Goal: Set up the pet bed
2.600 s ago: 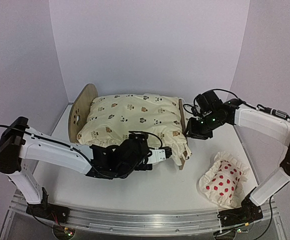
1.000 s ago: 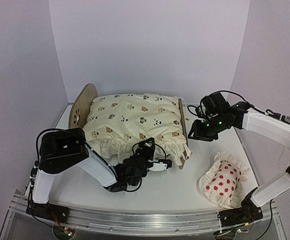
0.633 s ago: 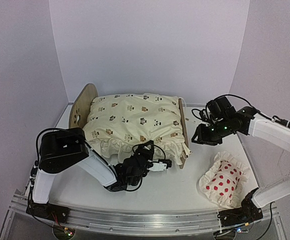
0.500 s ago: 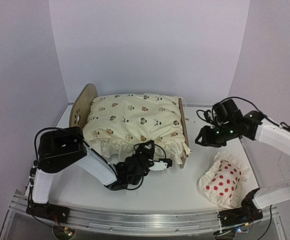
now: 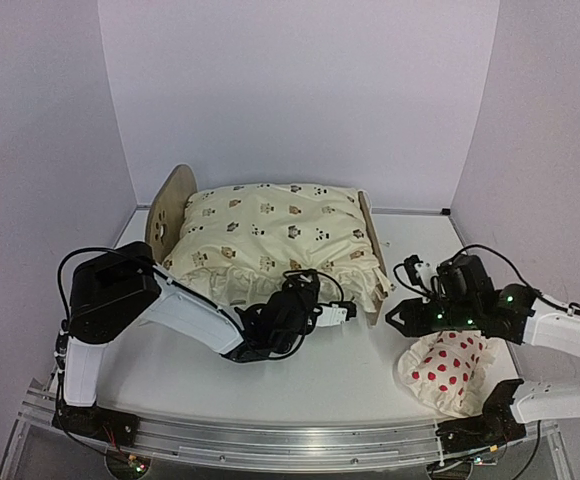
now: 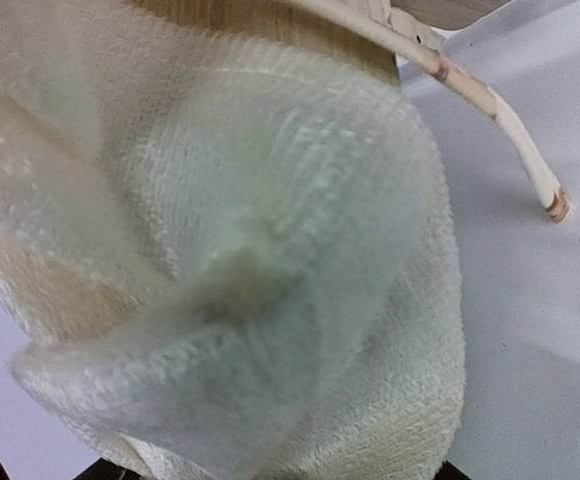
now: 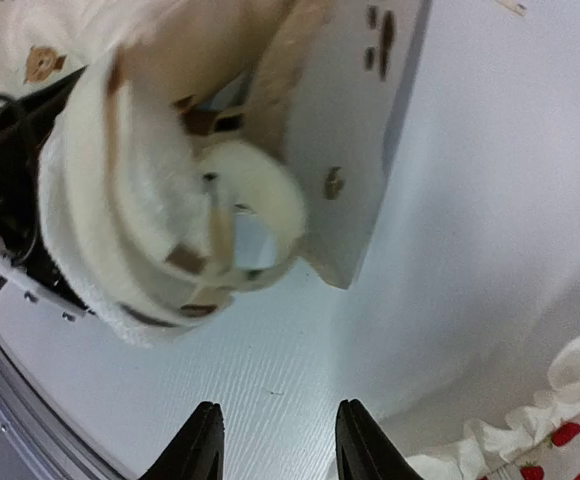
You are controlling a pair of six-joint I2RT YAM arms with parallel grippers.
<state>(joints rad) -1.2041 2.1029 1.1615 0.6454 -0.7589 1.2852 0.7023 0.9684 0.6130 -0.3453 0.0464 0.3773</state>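
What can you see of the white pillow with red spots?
The pillow is small, soft white fabric printed with red strawberry-like spots, edged in a ruffled frill. It lies slumped on the table at the near right, apart from the bed frame, close by the right arm; nothing grips it.

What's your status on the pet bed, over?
Left gripper in frill of cushion, grip unclear. Right gripper open, empty, near pillow. Pet bed upright, cushion on it.

Field note: I was working in a lab test cell. Plain pale walls [image 5: 290, 90] boxed the white table [image 5: 360, 365] on three sides, with an aluminium rail [image 5: 290, 438] along its near edge.
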